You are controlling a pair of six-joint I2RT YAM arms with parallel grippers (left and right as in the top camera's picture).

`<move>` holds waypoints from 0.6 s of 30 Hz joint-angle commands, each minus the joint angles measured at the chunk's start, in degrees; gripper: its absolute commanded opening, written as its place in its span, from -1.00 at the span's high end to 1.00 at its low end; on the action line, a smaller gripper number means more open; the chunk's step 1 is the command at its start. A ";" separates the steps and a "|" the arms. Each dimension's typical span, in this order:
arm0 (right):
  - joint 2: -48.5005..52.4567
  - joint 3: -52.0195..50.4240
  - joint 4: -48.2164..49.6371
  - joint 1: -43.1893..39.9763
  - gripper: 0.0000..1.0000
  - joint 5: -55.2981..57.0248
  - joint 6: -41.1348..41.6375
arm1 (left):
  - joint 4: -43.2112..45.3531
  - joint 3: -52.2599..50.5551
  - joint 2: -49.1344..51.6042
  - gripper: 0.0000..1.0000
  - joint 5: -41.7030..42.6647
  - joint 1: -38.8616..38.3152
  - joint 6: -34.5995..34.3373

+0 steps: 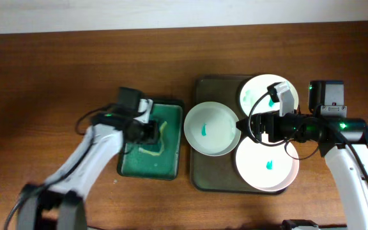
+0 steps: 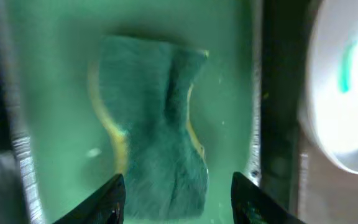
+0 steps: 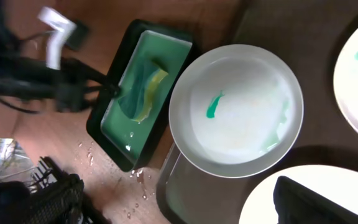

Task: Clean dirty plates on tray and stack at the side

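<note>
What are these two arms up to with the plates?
The left gripper hangs open over a sponge in the green tray. The right gripper is open above the plates. All three plates on the dark tray show teal smears; none is stacked yet.

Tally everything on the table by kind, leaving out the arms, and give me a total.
White plates: 3
Trays: 2, the dark olive-grey tray and the green tray
Sponge: 1
Total: 6
</note>
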 commanded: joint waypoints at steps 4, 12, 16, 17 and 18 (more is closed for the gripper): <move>0.22 1.03 -0.44 0.31 -0.93 -1.62 0.09 | 4.22 0.74 12.35 0.42 -4.31 -3.54 -4.07; 0.22 1.03 -0.48 0.31 -0.78 -1.42 0.09 | -2.12 5.90 11.37 0.99 -4.22 -3.45 -5.84; 0.22 1.03 -0.55 0.31 -0.61 1.99 0.09 | -7.91 10.23 8.68 0.14 -4.81 -3.45 -5.79; 0.22 1.03 -0.81 0.31 -0.57 3.15 0.13 | -8.00 10.29 8.17 0.06 -6.51 -3.45 -5.81; 0.22 1.03 -1.05 0.31 -0.55 4.17 0.90 | -7.96 10.27 8.22 0.03 -8.70 -3.45 -5.84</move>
